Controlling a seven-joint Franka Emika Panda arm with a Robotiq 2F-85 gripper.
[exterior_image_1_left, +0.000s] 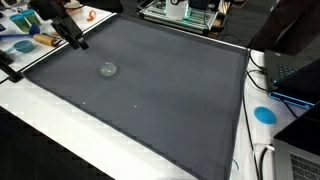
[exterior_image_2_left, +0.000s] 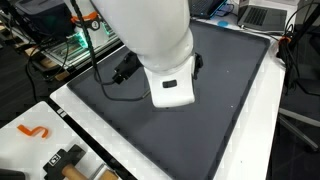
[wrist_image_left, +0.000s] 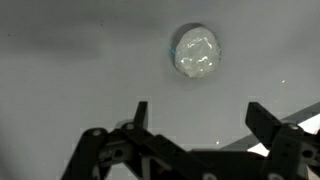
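A small round translucent lump (exterior_image_1_left: 108, 69) lies on the dark grey mat (exterior_image_1_left: 150, 100). In the wrist view the same lump (wrist_image_left: 197, 52) sits ahead of my gripper (wrist_image_left: 200, 118), a little beyond the fingertips and clear of them. The two black fingers (wrist_image_left: 140, 112) stand wide apart with only bare mat between them, so the gripper is open and holds nothing. In an exterior view the gripper (exterior_image_1_left: 78, 41) hangs over the mat's far left corner, apart from the lump. In an exterior view the arm's white body (exterior_image_2_left: 165, 55) hides the lump and part of the mat (exterior_image_2_left: 230, 90).
The mat lies on a white table (exterior_image_1_left: 60, 125). A blue disc (exterior_image_1_left: 264, 114) and a laptop (exterior_image_1_left: 295, 75) sit at its right side, a metal rack (exterior_image_1_left: 185, 12) at the back. An orange hook (exterior_image_2_left: 35, 131) and a black tool (exterior_image_2_left: 65, 157) lie near one table corner.
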